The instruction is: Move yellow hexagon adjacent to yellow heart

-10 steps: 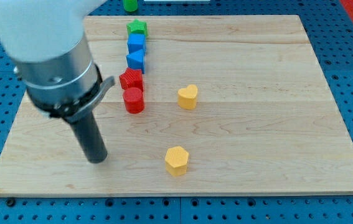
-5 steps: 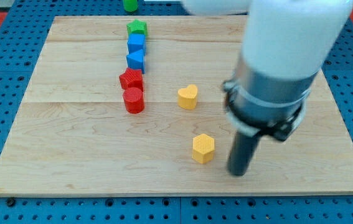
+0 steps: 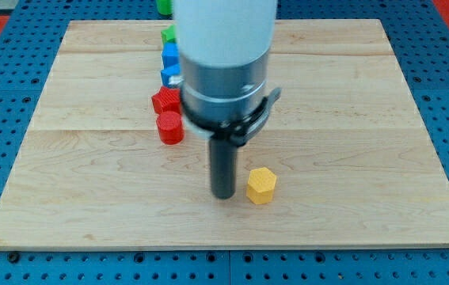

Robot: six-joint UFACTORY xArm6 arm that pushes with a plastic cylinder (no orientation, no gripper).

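My tip rests on the table just to the view's left of the yellow hexagon, near it and perhaps touching; I cannot tell which. The hexagon sits toward the table's bottom edge, a little right of the middle. There is no claw on this arm, only the bare rod, so nothing is clenched or released.

The yellow heart does not show: the arm's broad body covers the middle of the table, where it presumably lies, up from the hexagon toward the table's top edge. That is the relation the move turns on. The hexagon needs to travel toward the top edge, and my tip stands at its left side, not below it. A push from here would likely send it toward the right edge instead, so I judge the tip should come round to the hexagon's bottom side first.

Near the left of the arm stand a red cylinder, a red block, and blue blocks partly hidden.
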